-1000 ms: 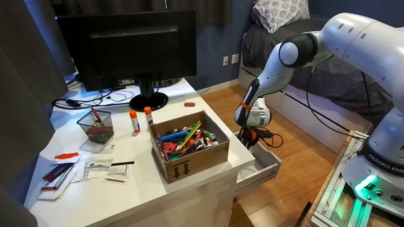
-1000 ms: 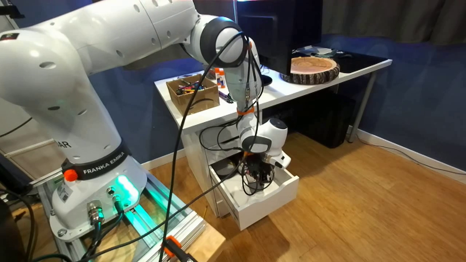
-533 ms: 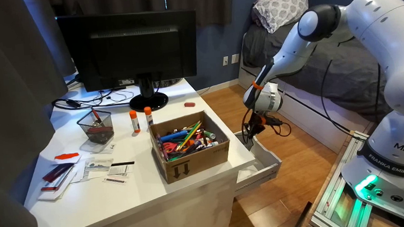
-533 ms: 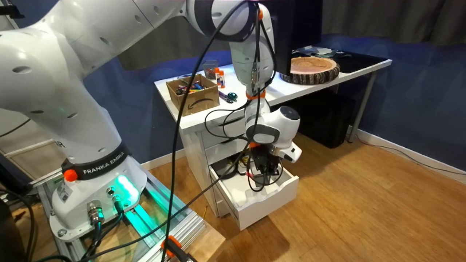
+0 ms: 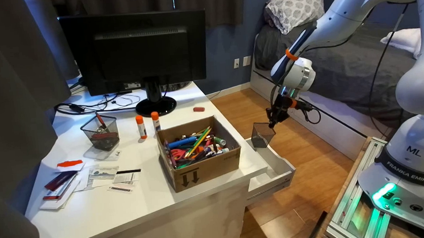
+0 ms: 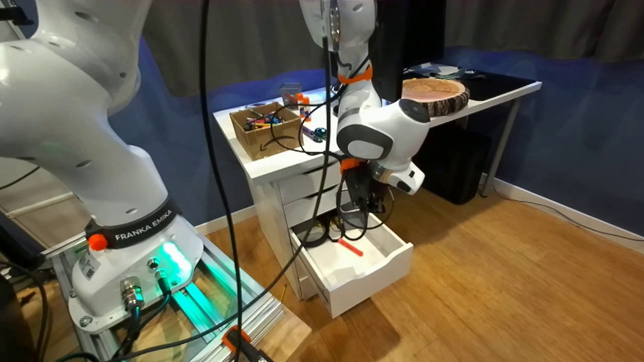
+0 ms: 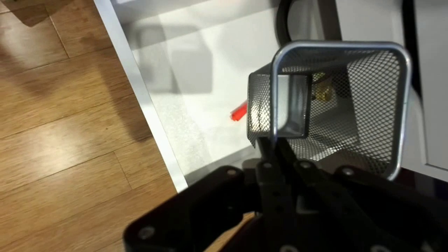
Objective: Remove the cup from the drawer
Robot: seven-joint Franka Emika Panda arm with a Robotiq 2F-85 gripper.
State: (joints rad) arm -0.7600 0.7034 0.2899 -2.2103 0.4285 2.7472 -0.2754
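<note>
The cup is a small dark-grey mesh cup with a square rim; it shows in the exterior views (image 5: 262,137) (image 6: 354,219) and in the wrist view (image 7: 376,87). My gripper (image 7: 273,141) is shut on its rim, one finger on each side of the wall. The gripper also shows in an exterior view (image 5: 271,123). The cup hangs tilted over the drawer, and its shadow falls on the drawer floor. I see no pens in it. The white drawer (image 6: 372,281) stands open below and also shows in an exterior view (image 5: 270,190).
A red item (image 6: 350,247) and a black ring (image 6: 318,239) lie in the drawer. On the white desk (image 5: 134,193) stand a cardboard box (image 5: 208,169) near the drawer side, a mesh pen holder (image 5: 106,141), glue sticks (image 5: 141,128) and a monitor (image 5: 135,53). Cables hang from the arm.
My gripper has risen with the cup, from inside the drawer to above it. The arm has drawn up and back toward its base. The red item in the drawer has come into clearer view.
</note>
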